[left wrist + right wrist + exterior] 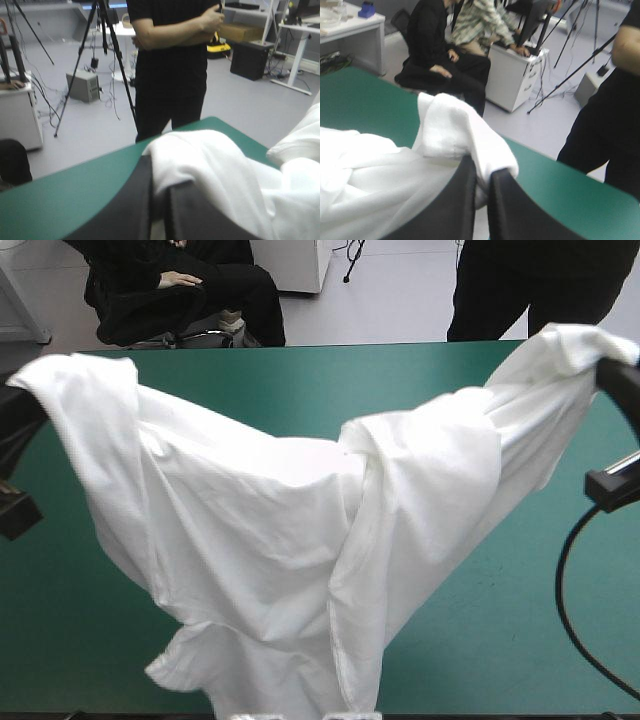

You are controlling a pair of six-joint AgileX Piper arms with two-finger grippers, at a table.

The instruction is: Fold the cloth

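Note:
The white T-shirt [300,530] hangs in the air between both arms, sagging in the middle, its lower part dangling toward the table's near edge. My left gripper [22,405] holds one corner at the left side of the table. In the left wrist view the black fingers [145,200] are all but shut with the white T-shirt [210,170] draped over their tips. My right gripper [612,370] holds the other corner at the right. In the right wrist view its fingers [462,195] pinch the T-shirt [455,132], which folds over the tips.
The teal-green table [300,390] shows behind and beside the hanging shirt. Its far edge [300,346] runs just beyond the raised corners.

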